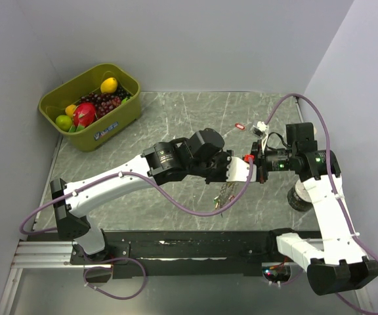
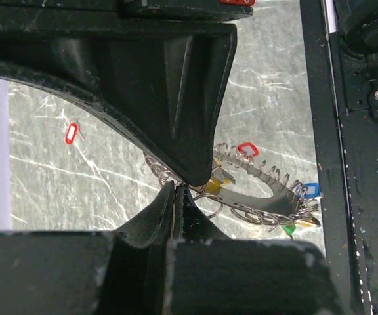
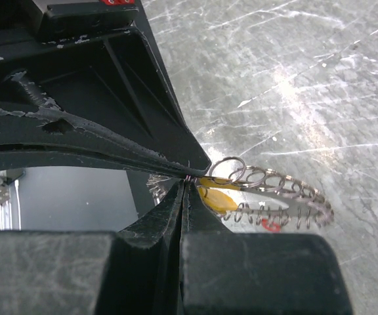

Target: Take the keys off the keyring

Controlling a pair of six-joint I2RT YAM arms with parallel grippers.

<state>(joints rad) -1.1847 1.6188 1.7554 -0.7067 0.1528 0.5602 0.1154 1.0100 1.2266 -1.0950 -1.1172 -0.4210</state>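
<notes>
Here, the left gripper [image 2: 178, 187] and right gripper [image 3: 186, 180] meet tip to tip over the table [image 1: 176, 125], well to the right of the basket [image 1: 128, 110] and nearer the arm bases than it. Both are clenched. The right gripper's jaws pinch a thin wire loop of the keyring [image 1: 226, 195]. The left gripper's jaws close among the loops at the same end, though the exact loop pinched cannot be told. The keyring hangs down from the two tips, far right of the basket and lifted off the table. Keys [image 2: 247, 150] in red, yellow, blue and green are strung along it, the blue and green ones at the end away from the jaws. A loose red key [image 1: 239, 125] lies flat on the table, to the right of the basket and apart from the keyring. The basket holds fruit [image 1: 84, 115]
</notes>
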